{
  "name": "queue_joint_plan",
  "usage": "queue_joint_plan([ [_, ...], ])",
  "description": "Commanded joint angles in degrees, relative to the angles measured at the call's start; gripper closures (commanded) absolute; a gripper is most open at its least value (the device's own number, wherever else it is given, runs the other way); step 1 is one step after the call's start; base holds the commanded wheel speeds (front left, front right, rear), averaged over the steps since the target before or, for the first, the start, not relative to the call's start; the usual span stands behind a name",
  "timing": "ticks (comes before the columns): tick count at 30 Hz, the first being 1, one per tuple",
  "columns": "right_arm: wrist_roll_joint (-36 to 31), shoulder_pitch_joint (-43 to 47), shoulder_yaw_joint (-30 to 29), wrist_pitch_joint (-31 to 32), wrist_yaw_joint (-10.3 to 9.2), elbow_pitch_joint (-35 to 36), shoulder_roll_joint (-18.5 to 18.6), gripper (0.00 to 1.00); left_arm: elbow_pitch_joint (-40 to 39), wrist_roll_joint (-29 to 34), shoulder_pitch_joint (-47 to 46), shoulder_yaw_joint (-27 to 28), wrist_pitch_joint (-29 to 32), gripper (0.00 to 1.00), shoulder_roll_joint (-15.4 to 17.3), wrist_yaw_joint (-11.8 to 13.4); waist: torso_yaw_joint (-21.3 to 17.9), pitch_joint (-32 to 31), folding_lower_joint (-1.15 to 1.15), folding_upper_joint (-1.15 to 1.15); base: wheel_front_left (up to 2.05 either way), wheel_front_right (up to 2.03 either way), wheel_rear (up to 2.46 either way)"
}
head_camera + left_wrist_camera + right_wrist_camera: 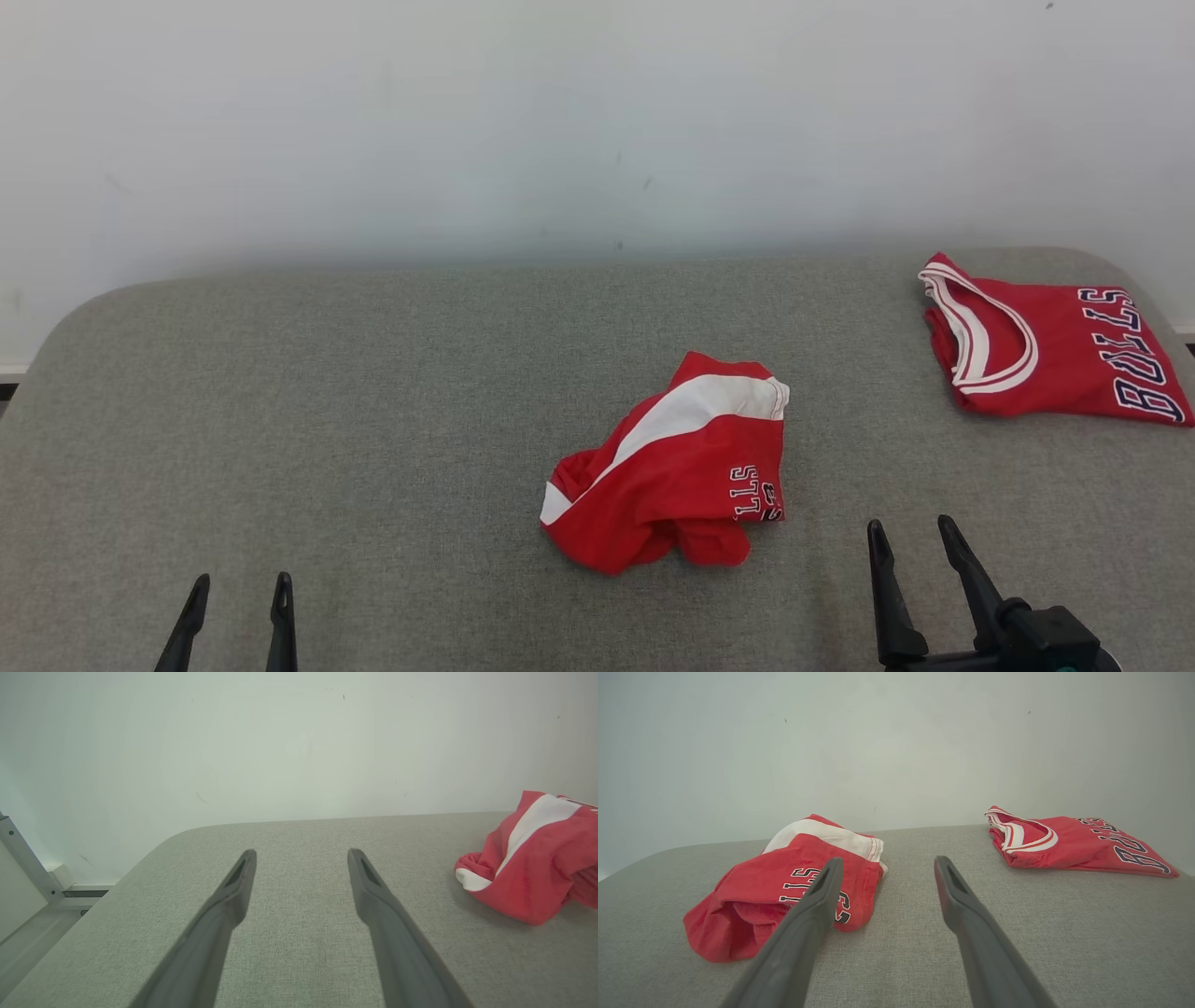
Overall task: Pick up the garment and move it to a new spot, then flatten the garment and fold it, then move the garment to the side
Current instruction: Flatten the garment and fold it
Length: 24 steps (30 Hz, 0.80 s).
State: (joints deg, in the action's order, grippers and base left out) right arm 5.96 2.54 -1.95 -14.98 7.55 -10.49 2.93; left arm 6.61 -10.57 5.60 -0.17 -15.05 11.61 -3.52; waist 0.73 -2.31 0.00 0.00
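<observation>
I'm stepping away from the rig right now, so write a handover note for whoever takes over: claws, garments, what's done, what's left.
Left claw: open, empty, at the grey table's near left.
Right claw: open, empty, near right, short of the crumpled red garment.
Crumpled red garment: bunched mid-table, untouched.
Folded red jersey: lying at the far right corner.
Done: nothing on the crumpled one. Left: pick up, move, flatten, fold, set aside.

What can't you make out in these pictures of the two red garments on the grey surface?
Crumpled garment: its type and lettering, head view, hidden in its own folds.
Same garment, left wrist view: cut off at the right edge.
Its lettering, right wrist view: partly covered by a finger of the right jaws.
Folded jersey, head view: lower layers hidden beneath the top one.
</observation>
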Motion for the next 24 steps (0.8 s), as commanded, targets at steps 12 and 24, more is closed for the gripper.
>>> queue_joint_plan([
  [12,-0.7,0.5,0.0,-0.3,-0.16,-0.3,-0.1,0.00,0.3,0.9,-0.4,1.1,-0.2,0.00,-0.8,-0.5,0.1,0.1,0.00,0.00,0.00,0.00,0.00],
  [24,-1.1,0.3,-0.2,-0.3,-0.16,-0.6,-0.1,0.00,0.2,1.5,-0.6,1.9,-0.2,0.00,-1.2,-1.1,0.2,0.1,0.00,0.00,0.00,0.00,0.00],
])
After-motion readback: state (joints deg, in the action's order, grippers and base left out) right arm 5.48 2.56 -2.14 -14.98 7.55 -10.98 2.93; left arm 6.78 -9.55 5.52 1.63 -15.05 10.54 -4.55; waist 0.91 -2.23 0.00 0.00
